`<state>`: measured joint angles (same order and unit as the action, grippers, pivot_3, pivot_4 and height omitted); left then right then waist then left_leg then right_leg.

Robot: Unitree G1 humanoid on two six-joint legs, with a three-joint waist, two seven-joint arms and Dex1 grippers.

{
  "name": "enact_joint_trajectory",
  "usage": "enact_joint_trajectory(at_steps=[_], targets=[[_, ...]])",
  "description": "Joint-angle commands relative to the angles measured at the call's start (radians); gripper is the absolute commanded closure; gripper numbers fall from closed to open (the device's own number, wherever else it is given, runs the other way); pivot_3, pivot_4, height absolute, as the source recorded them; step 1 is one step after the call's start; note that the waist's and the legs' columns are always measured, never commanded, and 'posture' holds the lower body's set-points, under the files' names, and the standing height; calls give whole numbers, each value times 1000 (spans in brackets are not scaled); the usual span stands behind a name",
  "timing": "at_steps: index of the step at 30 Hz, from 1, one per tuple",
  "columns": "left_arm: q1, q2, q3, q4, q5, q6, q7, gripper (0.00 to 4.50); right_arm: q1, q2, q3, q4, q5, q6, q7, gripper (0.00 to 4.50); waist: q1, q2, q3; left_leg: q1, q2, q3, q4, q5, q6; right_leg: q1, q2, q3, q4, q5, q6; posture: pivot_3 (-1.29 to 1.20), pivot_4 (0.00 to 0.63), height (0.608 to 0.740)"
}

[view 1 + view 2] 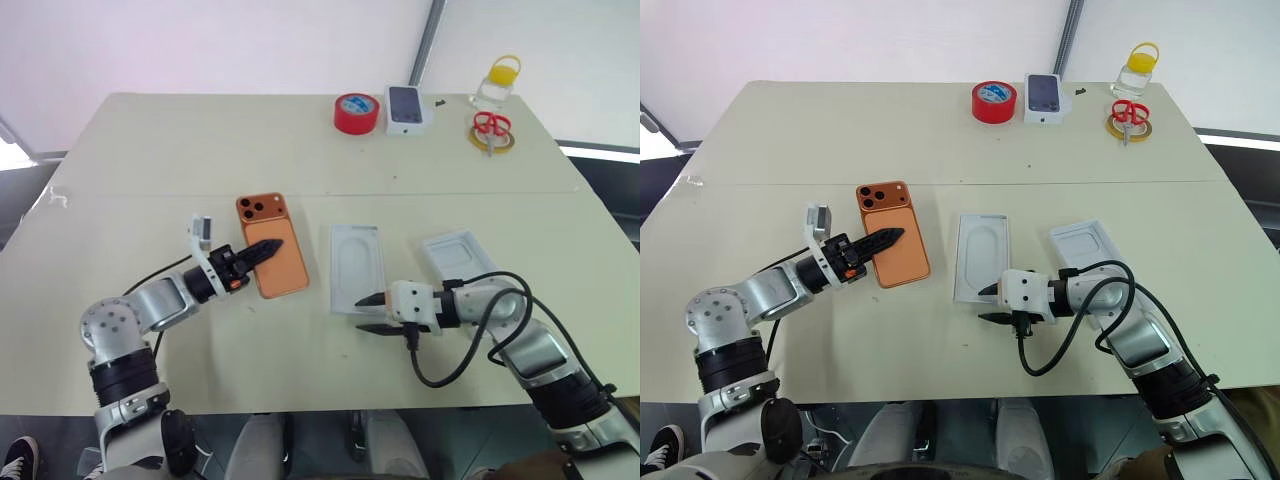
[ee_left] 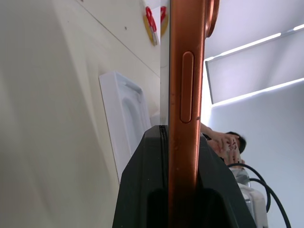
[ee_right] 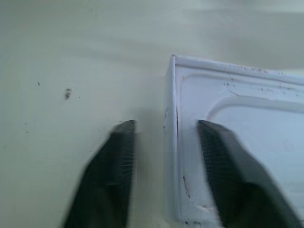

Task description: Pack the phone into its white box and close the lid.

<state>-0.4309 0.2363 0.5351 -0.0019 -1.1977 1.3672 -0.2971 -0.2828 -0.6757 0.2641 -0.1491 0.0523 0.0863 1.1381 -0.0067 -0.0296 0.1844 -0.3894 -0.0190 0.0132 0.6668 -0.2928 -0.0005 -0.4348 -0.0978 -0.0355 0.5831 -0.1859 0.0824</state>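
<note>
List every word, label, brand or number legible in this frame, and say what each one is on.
No text can be read anywhere.
Red tape roll: its blue inner label is too small to read.
Small white carton picturing a dark phone: no legible lettering.
Flat orange smartphone, held in the left gripper: no logo or wording visible on its back.
Shallow white cardboard tray: plain, embossed outline only.

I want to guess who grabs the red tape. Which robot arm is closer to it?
Probably the left, narrowly. The left gripper holds the phone, below and left of the tape. The right gripper sits lower still, at the near end of the white tray.
</note>
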Motion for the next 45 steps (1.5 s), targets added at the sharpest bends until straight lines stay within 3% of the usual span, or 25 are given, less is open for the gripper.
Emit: enact_joint_trajectory(at_steps=[1,10,19,22,28,32,38,40,41,45], targets=[[-11,13,-9,-16,-41,-25,-8,4500,-8,1,5,5,-10,-22,-16,4433,0,0,0,0,0,0,0,0,0,0,0,0,0,0,0,0,150,740],[-60,-7,-8,3,-81,-61,57,4500,-102,100,50,15,-41,19,-89,4477,-2,0,0,1,0,0,1,1,-1,0,0,0,1,1,-1,0,150,740],[-124,17,-136,75,16,-110,-13,4500,-184,196,130,99,-119,65,-150,4477,-2,0,0,0,-1,0,1,1,-2,0,0,0,1,2,2,0,150,740],[-150,24,-165,126,55,-147,-52,4500,-173,203,102,42,-28,146,-108,3649,-3,0,0,0,-1,0,1,1,-1,0,0,0,1,2,2,0,150,740],[-176,67,-203,194,113,-165,-146,4500,-127,98,42,-74,80,204,-14,588,-1,0,0,0,-1,-1,1,1,-1,0,1,-1,2,2,2,0,150,740],[-216,80,-238,273,160,-168,-205,4500,-131,39,-29,-26,104,214,-19,588,-1,0,0,0,-1,0,1,1,0,0,1,-1,2,3,2,0,150,740],[-262,67,-252,371,194,-134,-233,4500,-156,45,-23,29,59,165,-72,588,-4,0,0,0,-1,0,2,1,0,0,1,-1,2,3,3,0,150,740],[-267,64,-260,380,214,-150,-241,3516,-157,50,-19,30,53,160,-82,509,-5,0,0,0,-1,0,1,1,0,0,1,-1,2,3,3,0,150,740],[-269,66,-267,381,225,-155,-245,3232,-157,53,-16,31,48,156,-89,509,-5,0,0,0,-1,0,1,1,0,0,1,-1,3,3,3,0,150,740],[-285,70,-268,391,238,-128,-256,1190,-153,56,-11,37,36,142,-99,509,-3,0,0,0,0,0,2,1,0,0,1,-1,3,3,3,0,150,740]])
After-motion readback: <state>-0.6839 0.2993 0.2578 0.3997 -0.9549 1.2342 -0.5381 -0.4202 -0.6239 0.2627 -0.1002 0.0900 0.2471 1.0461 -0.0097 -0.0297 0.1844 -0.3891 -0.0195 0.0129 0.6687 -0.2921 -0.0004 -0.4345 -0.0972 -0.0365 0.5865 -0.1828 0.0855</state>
